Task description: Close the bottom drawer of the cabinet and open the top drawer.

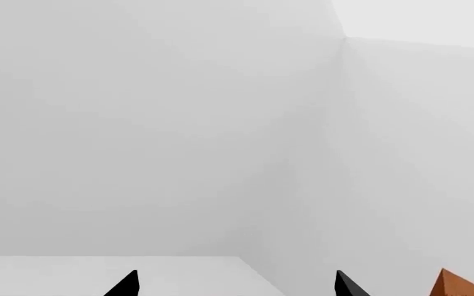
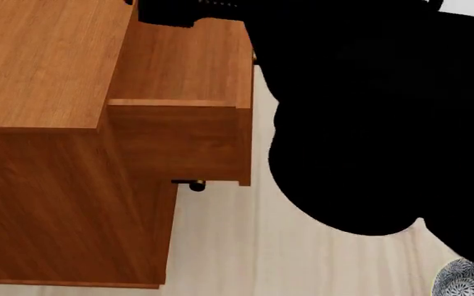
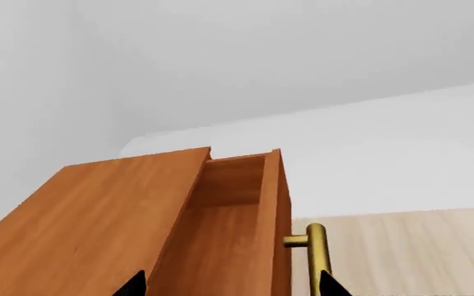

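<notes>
Head view: boxy reddish-brown wood-grain cabinet (image 2: 47,154), uppermost shallow wooden drawer (image 2: 183,92) pulled out; lower drawers appear shut, so the task looks nearly done. Right gripper (image 3: 230,285) open, just by the brass bar handle (image 3: 318,256). Left gripper (image 1: 237,285) open, empty.

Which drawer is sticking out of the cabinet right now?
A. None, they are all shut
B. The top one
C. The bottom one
B. In the head view the top drawer juts out level with the top of the cabinet, its inside showing; the right wrist view shows it open too, with its brass handle.
</notes>
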`<state>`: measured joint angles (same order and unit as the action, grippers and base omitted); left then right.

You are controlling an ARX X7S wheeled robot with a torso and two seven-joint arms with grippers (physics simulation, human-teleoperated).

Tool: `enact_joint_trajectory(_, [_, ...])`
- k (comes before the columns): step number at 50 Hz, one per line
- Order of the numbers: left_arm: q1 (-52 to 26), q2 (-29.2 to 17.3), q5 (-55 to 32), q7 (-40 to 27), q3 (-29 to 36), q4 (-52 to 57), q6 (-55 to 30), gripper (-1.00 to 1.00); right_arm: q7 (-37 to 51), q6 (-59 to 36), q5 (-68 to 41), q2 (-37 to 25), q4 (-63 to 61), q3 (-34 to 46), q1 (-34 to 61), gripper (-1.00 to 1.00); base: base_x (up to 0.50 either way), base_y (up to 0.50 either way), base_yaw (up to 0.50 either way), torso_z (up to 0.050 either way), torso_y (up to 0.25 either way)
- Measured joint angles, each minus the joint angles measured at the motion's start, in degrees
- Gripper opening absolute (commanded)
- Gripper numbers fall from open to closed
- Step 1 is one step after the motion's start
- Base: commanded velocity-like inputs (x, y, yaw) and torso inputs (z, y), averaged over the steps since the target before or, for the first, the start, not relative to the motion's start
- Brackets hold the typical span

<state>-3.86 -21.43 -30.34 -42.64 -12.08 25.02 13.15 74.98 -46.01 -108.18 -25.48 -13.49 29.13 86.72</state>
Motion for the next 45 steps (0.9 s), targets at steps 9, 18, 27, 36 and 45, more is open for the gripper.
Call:
enact_joint_trajectory(9, [0.16, 0.14, 0.03, 0.21, 0.10, -0.34, 0.50, 1.00, 0.79, -2.31, 1.24, 0.59, 4.44, 3.52, 1.99, 1.00, 0.00, 0.00, 0.00, 0.000, 0.000])
enact_joint_trajectory(18, [0.21, 0.19, 0.01, 0.33, 0.17, -0.58, 0.87, 1.00, -1.02, -3.33, 1.21, 1.44, 11.54, 5.69, 1.91, 1.00, 0.00, 0.00, 0.00, 0.000, 0.000])
enact_joint_trajectory(27, [0.19, 0.07, -0.10, 0.19, 0.22, -0.47, 0.81, 1.00, -3.00, -4.36, 2.47, 1.76, 18.15, 8.27, 0.86, 1.00, 0.00, 0.00, 0.00, 0.000, 0.000])
enact_joint_trajectory(36, [0.31, 0.14, -0.12, 0.29, 0.29, -0.70, 1.15, 1.00, -3.92, -4.74, 4.24, 1.81, 22.44, 9.86, 1.96, 1.00, 0.00, 0.00, 0.00, 0.000, -0.002])
enact_joint_trajectory(45, [0.31, 0.03, -0.23, 0.14, 0.31, -0.62, 1.11, 1.00, -2.92, -6.57, 6.72, 0.75, 22.96, 12.20, 3.78, 1.00, 0.00, 0.00, 0.00, 0.000, -0.006])
